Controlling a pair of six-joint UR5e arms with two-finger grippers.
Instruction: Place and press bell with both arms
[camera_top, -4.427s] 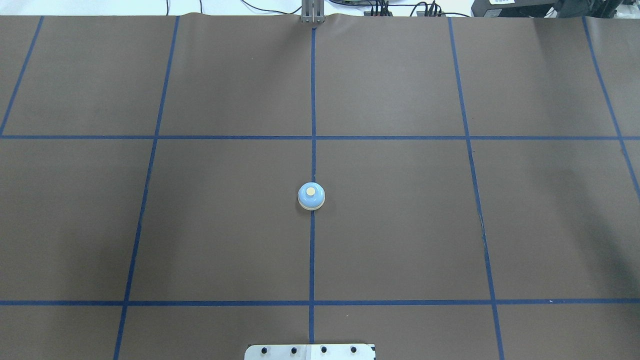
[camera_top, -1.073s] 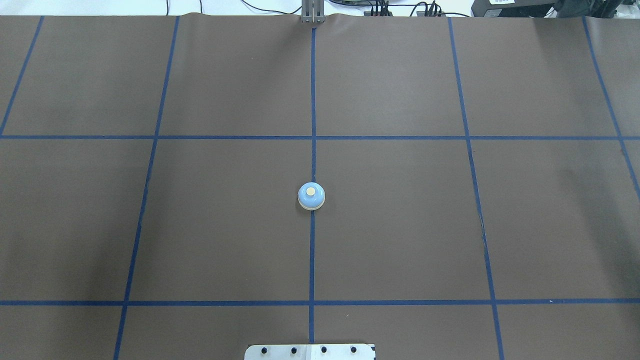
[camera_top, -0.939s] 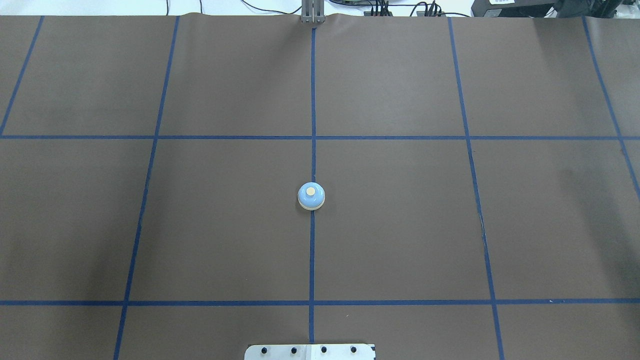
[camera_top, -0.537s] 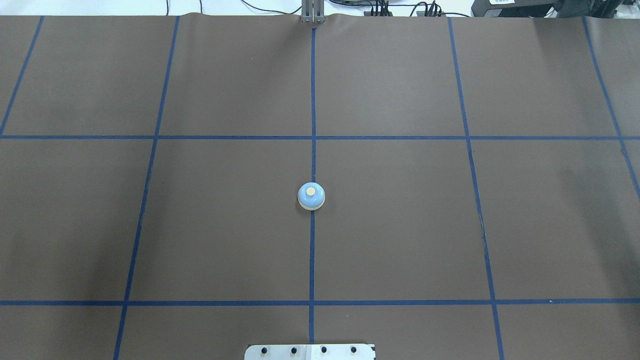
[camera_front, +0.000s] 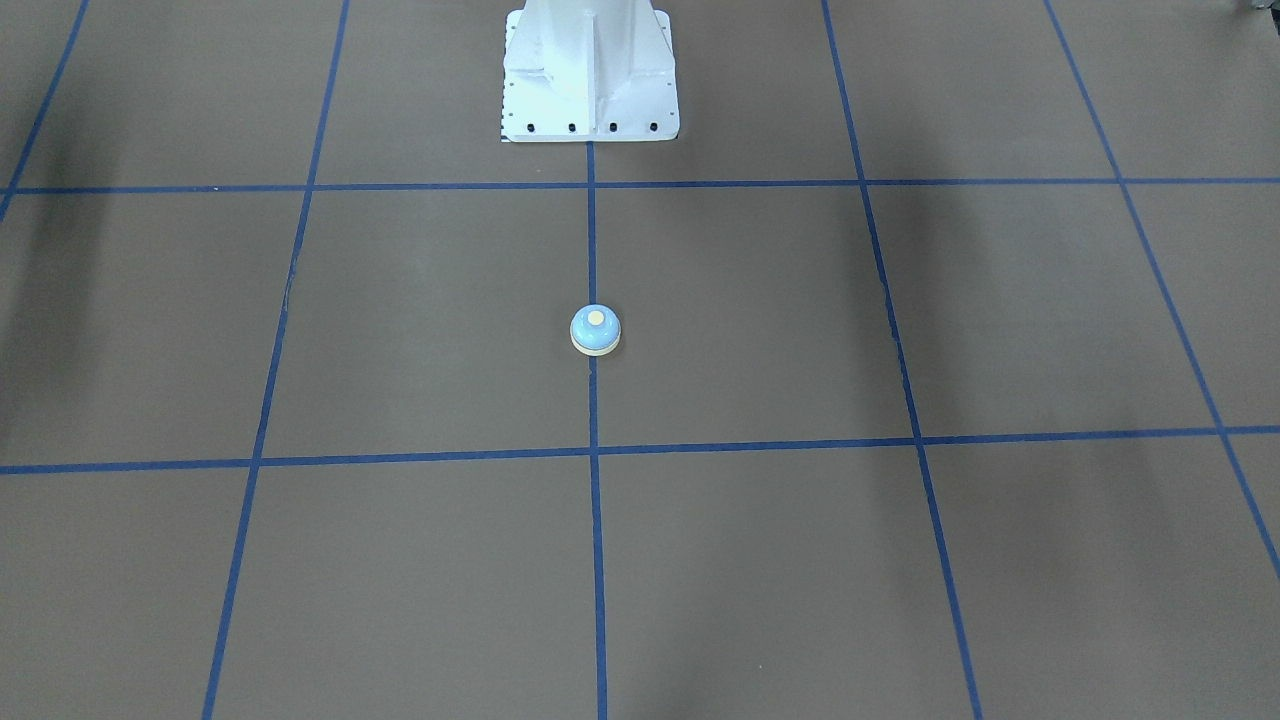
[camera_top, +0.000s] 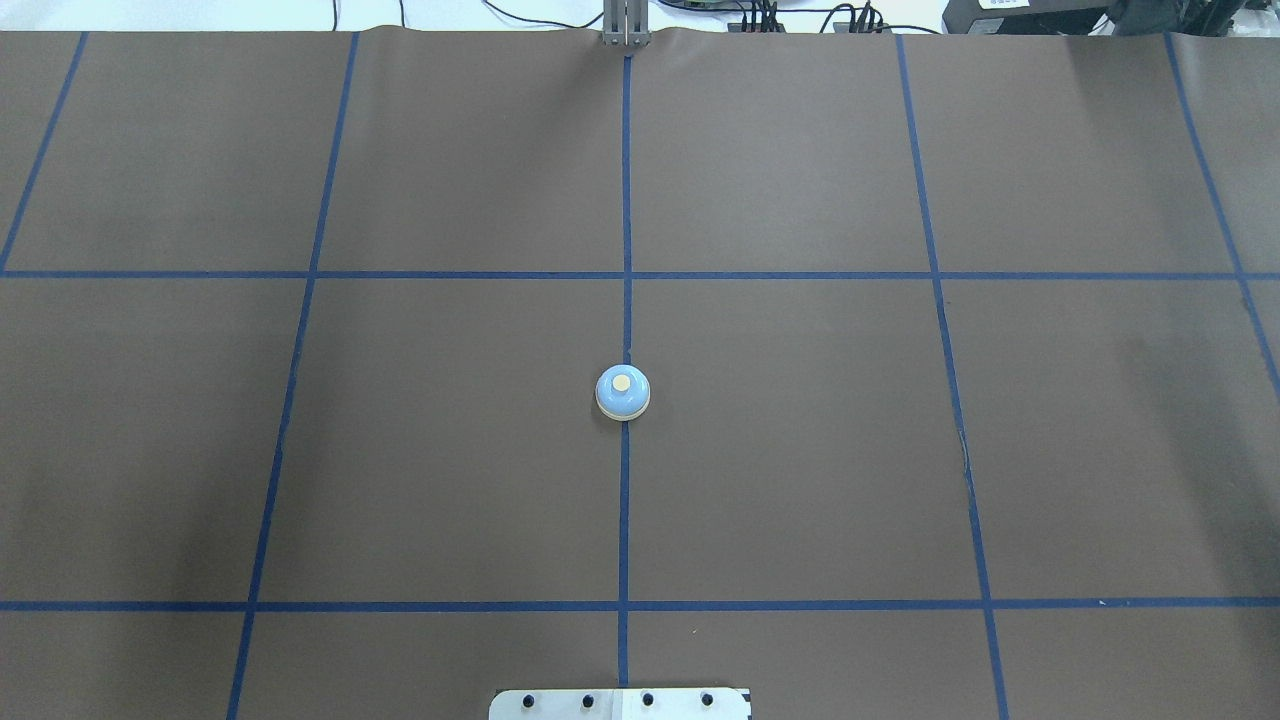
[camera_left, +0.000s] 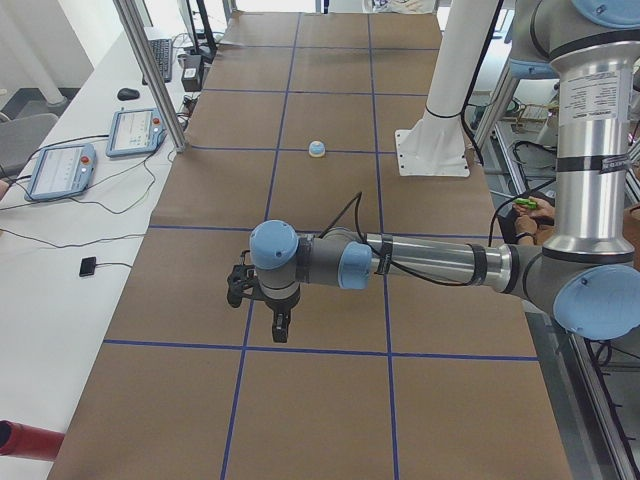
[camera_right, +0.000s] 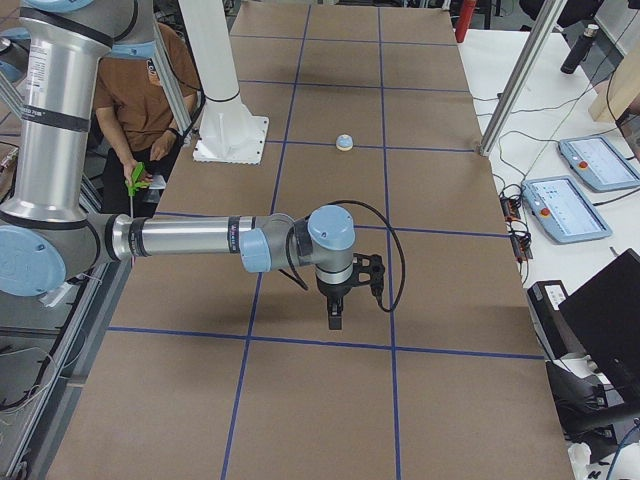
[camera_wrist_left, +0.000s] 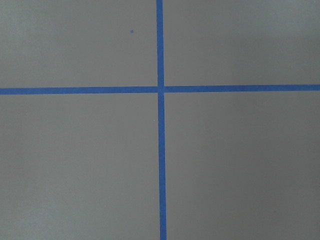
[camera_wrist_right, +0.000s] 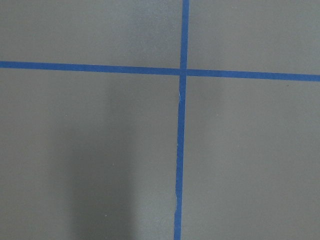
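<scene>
The light-blue bell (camera_top: 622, 392) with a cream base and button stands upright on the middle blue tape line of the brown table; it also shows in the front view (camera_front: 595, 330), the left view (camera_left: 317, 148) and the right view (camera_right: 344, 143). My left gripper (camera_left: 281, 334) shows only in the exterior left view, pointing down above the table, far from the bell. My right gripper (camera_right: 335, 320) shows only in the exterior right view, also pointing down, far from the bell. I cannot tell whether either is open or shut. Both wrist views show only table and tape lines.
The white pedestal (camera_front: 588, 70) stands behind the bell. Blue tape lines (camera_top: 625, 200) grid the brown table. Tablets (camera_left: 132, 131) and cables lie on a side bench. A metal post (camera_right: 515, 85) stands at the table edge. A seated person (camera_right: 140, 100) holds a green tool.
</scene>
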